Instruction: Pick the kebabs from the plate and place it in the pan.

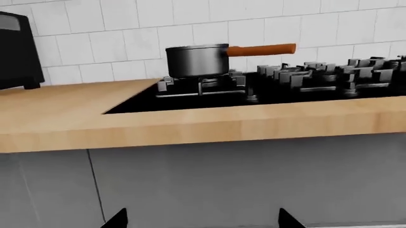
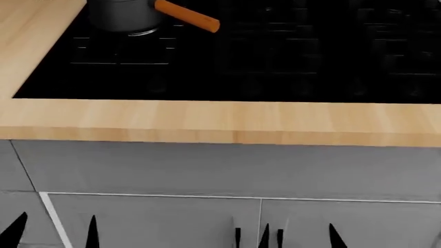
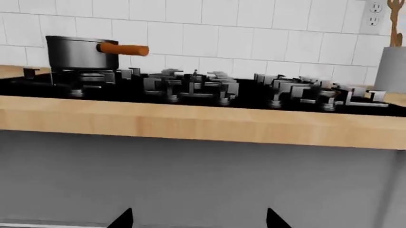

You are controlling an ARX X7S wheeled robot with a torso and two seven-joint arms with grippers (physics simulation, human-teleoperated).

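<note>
The pan [image 2: 121,14], dark grey with an orange-brown handle [image 2: 187,15], stands on the back left burner of the black cooktop [image 2: 262,57]. It also shows in the left wrist view [image 1: 197,59] and the right wrist view [image 3: 79,52]. The kebabs and the plate are out of view. My left gripper [image 2: 53,235] and right gripper [image 2: 286,237] are low, in front of the grey cabinet fronts below the counter edge. Both are open and empty, with only the fingertips showing in the left wrist view [image 1: 117,219] and the right wrist view [image 3: 123,219].
The wooden counter [image 2: 220,121] runs along the front of the cooktop. A black appliance [image 1: 16,52] stands on the counter left of the stove. A pale grey utensil holder [image 3: 394,69] with a wooden spoon [image 3: 396,23] stands right of the stove. White tiled wall behind.
</note>
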